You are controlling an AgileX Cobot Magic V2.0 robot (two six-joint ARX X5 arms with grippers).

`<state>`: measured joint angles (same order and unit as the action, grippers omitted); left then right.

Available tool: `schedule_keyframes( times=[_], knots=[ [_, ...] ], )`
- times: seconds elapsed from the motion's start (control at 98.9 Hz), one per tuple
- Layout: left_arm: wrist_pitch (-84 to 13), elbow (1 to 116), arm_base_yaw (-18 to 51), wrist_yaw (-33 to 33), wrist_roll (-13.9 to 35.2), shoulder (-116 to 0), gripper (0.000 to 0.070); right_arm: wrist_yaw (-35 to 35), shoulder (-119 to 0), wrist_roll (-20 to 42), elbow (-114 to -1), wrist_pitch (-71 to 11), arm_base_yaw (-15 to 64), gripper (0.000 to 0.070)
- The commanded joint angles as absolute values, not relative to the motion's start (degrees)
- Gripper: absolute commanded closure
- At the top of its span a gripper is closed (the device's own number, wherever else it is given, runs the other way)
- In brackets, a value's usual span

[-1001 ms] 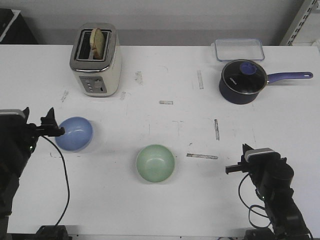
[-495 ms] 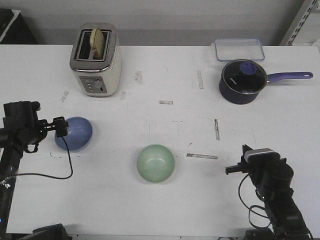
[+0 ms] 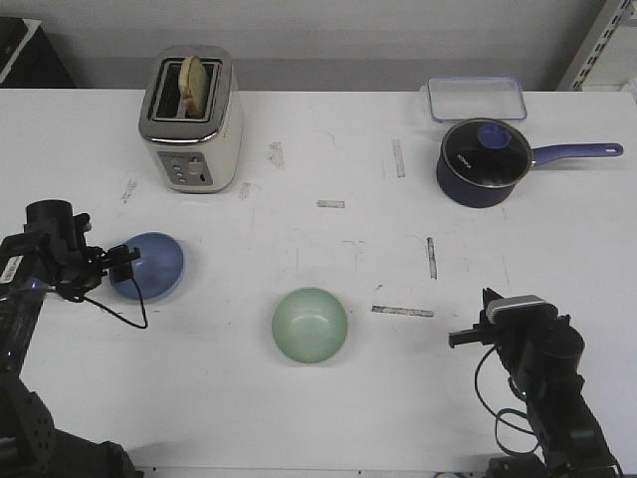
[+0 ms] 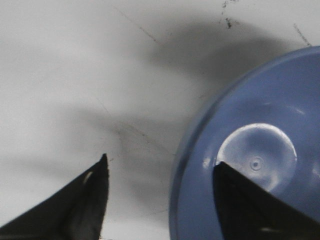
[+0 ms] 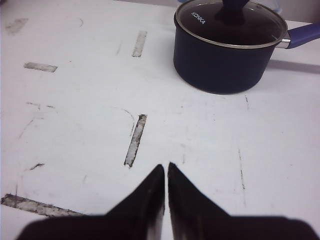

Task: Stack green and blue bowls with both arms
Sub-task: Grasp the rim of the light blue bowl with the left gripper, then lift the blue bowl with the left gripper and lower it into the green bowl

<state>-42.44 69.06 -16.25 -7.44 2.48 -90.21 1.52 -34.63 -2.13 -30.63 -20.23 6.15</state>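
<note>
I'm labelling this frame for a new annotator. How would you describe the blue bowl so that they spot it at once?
Start at the toaster on the far left of the table; nearer the robot sits the blue bowl, with the left gripper at its rim. It is pale periwinkle, unlike the mint green bowl and the dark lidded saucepan.

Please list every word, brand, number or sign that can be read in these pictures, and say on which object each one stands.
"KONKA": printed in white on the glass lid of the dark blue saucepan, read in the right wrist view.
The toaster has a control panel on its front, but any marks there are too small to read.
Nothing else readable.
</note>
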Motion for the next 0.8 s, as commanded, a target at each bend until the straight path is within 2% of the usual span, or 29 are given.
schedule_keyframes(
  times=[0.0, 0.091, 0.485, 0.667, 0.738, 0.788],
  knots=[
    [-42.2, 69.8, -16.6, -7.6, 2.7, -90.9, 0.0559, 1.7, -34.9, -2.6, -31.0, -19.8, 6.2, 0.0700],
    [-42.2, 69.8, -16.6, -7.6, 2.7, -90.9, 0.0700, 1.7, -34.9, -2.7, -31.0, -19.8, 6.2, 0.0700],
    [-42.8, 74.0, -16.4, -8.0, 3.5, -89.6, 0.0700, 1.6, -34.9, -2.9, -31.0, -19.8, 6.2, 0.0700],
    [-47.7, 82.7, -15.4, -13.9, 6.1, -87.4, 0.0700, 1.5, -34.9, -3.1, -31.0, -19.7, 6.2, 0.0699],
    [-50.5, 86.5, -13.8, -16.7, 8.6, -86.2, 0.0700, 1.5, -34.9, -3.1, -31.0, -19.7, 6.2, 0.0700],
    [-52.1, 88.5, -12.1, -17.3, 8.7, -85.1, 0.0700, 1.5, -34.9, -3.0, -31.0, -19.7, 6.2, 0.0700]
  ],
)
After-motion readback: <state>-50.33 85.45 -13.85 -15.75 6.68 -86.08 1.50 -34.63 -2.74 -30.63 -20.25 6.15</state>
